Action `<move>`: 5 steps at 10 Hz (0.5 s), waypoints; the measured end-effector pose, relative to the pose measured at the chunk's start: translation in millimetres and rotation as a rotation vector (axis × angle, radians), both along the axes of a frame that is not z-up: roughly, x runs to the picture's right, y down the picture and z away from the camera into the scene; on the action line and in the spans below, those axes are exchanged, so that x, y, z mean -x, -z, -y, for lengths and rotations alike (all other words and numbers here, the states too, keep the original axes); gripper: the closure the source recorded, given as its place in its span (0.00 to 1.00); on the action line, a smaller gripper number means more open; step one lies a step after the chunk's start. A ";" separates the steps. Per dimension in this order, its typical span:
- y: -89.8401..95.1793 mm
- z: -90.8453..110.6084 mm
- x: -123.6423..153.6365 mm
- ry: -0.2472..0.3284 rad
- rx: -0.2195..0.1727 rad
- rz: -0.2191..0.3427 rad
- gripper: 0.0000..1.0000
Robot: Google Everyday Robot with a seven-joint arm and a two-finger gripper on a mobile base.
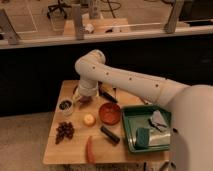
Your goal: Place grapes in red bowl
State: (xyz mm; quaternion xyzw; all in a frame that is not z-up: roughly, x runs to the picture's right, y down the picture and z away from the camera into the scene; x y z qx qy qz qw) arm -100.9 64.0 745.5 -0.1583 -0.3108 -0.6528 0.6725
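Note:
The grapes [65, 131], a dark lumpy bunch, lie on the wooden table [67, 152] near its left front. The red bowl [110, 113] stands at the table's middle and looks empty. My gripper [83, 101] hangs from the white arm [125, 81] over the table's back left. It is behind the grapes, to the left of the red bowl, and apart from both.
A small round dish with dark contents [65, 105] sits just left of the gripper. A yellow round item [89, 119], a dark block [110, 135] and a red-orange long item [91, 149] lie in front. A green tray [131, 134] holding a sponge [142, 137] and cloth [159, 121] fills the right side.

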 end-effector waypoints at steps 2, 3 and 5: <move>2.1 -9.1 5.9 -0.010 0.038 0.063 0.20; 3.7 -12.9 7.9 -0.024 0.057 0.094 0.20; 10.2 -18.9 13.9 -0.072 0.061 0.161 0.20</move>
